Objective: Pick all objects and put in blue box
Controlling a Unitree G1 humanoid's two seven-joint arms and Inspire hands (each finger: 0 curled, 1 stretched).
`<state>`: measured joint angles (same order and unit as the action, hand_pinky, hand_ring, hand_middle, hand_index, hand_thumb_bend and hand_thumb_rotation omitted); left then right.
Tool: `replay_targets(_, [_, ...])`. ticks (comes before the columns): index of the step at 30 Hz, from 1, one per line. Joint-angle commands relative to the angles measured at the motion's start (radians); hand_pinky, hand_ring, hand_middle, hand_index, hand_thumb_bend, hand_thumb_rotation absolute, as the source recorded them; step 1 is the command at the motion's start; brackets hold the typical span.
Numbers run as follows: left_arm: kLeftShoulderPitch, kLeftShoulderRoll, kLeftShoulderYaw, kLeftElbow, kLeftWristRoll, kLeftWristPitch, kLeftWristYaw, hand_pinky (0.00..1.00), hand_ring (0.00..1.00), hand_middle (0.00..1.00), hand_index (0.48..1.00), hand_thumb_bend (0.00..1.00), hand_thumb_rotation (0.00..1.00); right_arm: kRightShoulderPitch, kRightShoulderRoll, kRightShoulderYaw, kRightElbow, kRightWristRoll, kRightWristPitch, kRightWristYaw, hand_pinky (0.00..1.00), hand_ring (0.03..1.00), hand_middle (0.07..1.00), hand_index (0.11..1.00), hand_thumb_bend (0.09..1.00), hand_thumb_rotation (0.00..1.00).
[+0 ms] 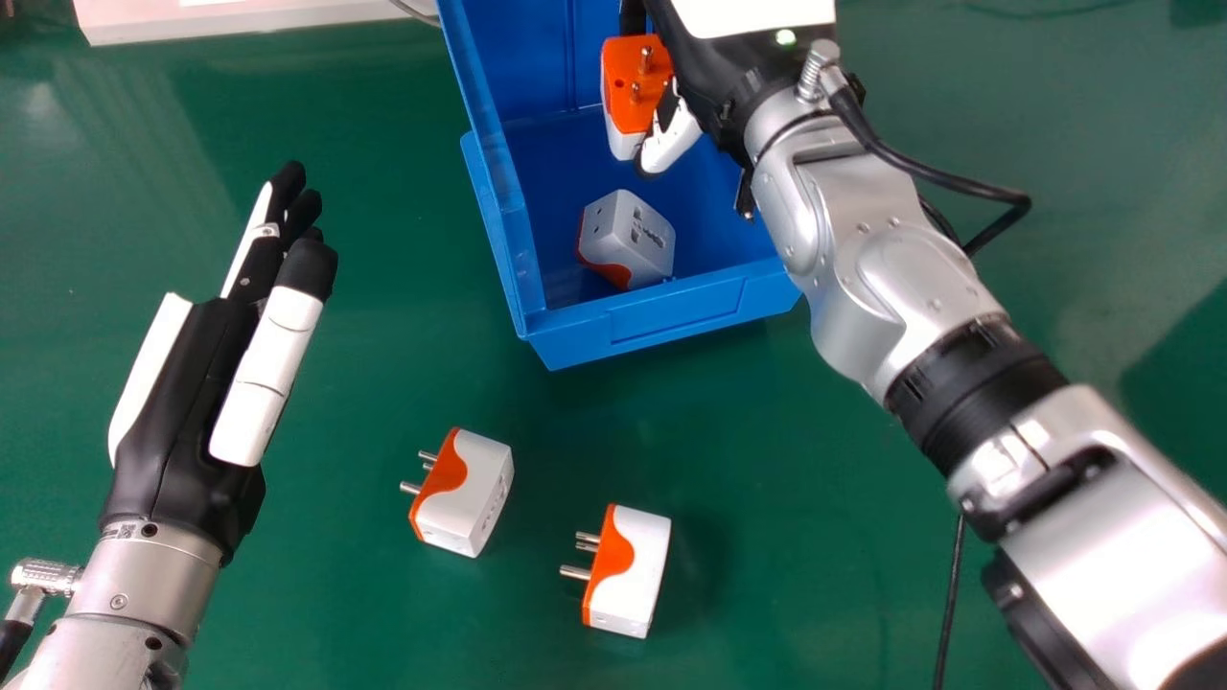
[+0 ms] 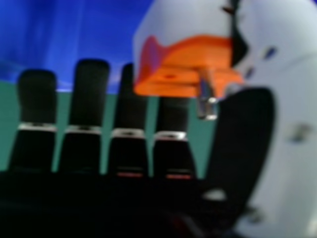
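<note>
As the held adapter point(image 1: 635, 84) is pinched between thumb and fingers of the right hand point(image 1: 674, 142) above the blue box point(image 1: 671, 321), a bounce could be caused by release onto the boxed adapter point(image 1: 628, 238). Nearer, two loose adapters point(image 1: 464, 491) point(image 1: 629, 573) are left; at left, the left hand point(image 1: 182, 422) is seen open.

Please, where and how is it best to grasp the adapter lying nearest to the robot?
I would grip the adapter by its white body, from above and slightly from the robot's right. Its metal pins stick out toward the robot's left, so that side looks awkward. The boxy body lies with space around it, so a grip across its near and far ends seems workable.
</note>
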<state>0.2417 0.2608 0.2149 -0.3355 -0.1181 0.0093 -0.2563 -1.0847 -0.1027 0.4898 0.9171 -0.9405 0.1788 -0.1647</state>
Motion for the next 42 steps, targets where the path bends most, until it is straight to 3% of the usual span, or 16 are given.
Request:
replay_targets(1, [0.006,-0.002,-0.002,-0.025,-0.001,-0.021,0.004,0.96,1.00,1.00,1.000,0.84,0.97,-0.074,0.005,0.011,0.030,0.011,-0.013,-0.039,0.33,0.439,0.525,0.465,0.498,0.00])
replay_targets(10, [0.010,-0.003,-0.005,-0.042,-0.001,-0.010,0.005,0.96,1.00,1.00,1.000,0.84,0.96,-0.089,0.022,0.038,0.082,0.046,-0.015,-0.060,0.34,0.445,0.531,0.460,0.499,0.00])
replay_targets(16, [0.006,-0.003,-0.006,-0.029,0.002,-0.016,0.006,0.96,1.00,1.00,1.000,0.83,0.96,-0.087,0.040,0.039,0.089,0.078,-0.029,-0.054,0.34,0.445,0.532,0.464,0.499,0.00])
replay_targets(26, [0.009,-0.002,-0.012,-0.046,0.008,-0.005,0.012,0.96,1.00,1.00,1.000,0.83,0.96,-0.047,0.044,0.096,0.058,0.070,-0.076,-0.051,0.35,0.444,0.525,0.473,0.500,0.00])
replay_targets(29, [0.007,-0.001,-0.013,-0.038,0.009,-0.010,0.013,0.96,1.00,1.00,1.000,0.83,0.96,-0.043,0.044,0.095,0.042,0.081,-0.079,-0.044,0.35,0.446,0.527,0.473,0.500,0.00])
replay_targets(33, [0.012,0.000,-0.015,-0.052,0.010,-0.003,0.015,0.96,1.00,1.00,1.000,0.83,0.96,-0.038,0.044,0.088,0.046,0.093,-0.082,-0.057,0.35,0.448,0.528,0.471,0.500,0.00])
replay_targets(42, [0.008,0.001,-0.015,-0.047,0.011,-0.005,0.014,0.96,1.00,1.00,1.000,0.82,0.96,-0.018,0.050,0.085,0.035,0.120,-0.055,-0.035,0.35,0.451,0.534,0.467,0.499,0.00])
